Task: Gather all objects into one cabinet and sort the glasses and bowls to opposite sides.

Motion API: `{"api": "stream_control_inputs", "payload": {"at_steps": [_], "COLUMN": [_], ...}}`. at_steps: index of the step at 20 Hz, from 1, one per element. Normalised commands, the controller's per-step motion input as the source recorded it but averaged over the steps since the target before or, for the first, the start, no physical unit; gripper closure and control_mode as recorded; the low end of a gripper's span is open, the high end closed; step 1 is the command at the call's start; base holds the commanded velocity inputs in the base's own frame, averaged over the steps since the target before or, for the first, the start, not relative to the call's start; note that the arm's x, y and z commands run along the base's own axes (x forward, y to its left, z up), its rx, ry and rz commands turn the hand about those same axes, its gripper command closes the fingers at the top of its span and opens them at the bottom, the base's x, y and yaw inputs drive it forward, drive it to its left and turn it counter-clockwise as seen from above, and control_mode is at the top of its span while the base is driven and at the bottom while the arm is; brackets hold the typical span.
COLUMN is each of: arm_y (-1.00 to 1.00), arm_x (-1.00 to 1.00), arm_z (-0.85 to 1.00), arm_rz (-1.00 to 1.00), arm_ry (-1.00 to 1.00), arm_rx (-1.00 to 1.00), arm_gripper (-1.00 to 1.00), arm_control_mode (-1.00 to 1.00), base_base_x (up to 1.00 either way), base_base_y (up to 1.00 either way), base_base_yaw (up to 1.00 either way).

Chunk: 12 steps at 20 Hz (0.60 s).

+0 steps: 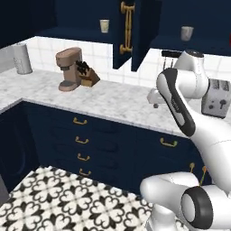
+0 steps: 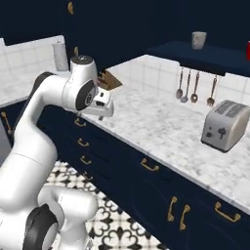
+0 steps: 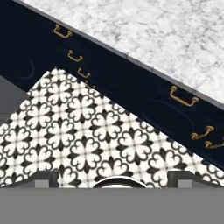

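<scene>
The navy cabinet hangs above the counter with its doors swung open, a brass bar handle on one. A cream mug stands on its left shelf. A grey mug stands on the shelf further right, and a red cup peeks in at the frame's right edge. The black bowl is out of view. My gripper is open and empty, held over the counter's front edge well below the shelves. It points down at the drawers and floor. The hand is above the countertop.
On the marble counter stand a coffee machine, a knife block, a paper towel roll and a silver toaster. Utensils hang below the right shelf. Navy drawers and patterned floor lie below.
</scene>
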Motion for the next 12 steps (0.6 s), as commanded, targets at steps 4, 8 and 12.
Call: {"api": "stream_control_inputs", "payload": {"at_steps": [4,8,12], "arm_y": [0.0,0.0,0.0], "arm_x": [0.0,0.0,0.0], "arm_z": [0.0,0.0,0.0], "arm_rz": [0.0,0.0,0.0], "arm_ry": [0.0,0.0,0.0], "arm_rx": [0.0,0.0,0.0], "arm_gripper": [-1.0,-1.0,-1.0], "arm_control_mode": [1.0,1.0,1.0], "base_base_x": [0.33,0.21,0.6], "base_base_y": [1.0,1.0,0.99], "base_base_yaw": [0.38,0.26,-0.14]}}
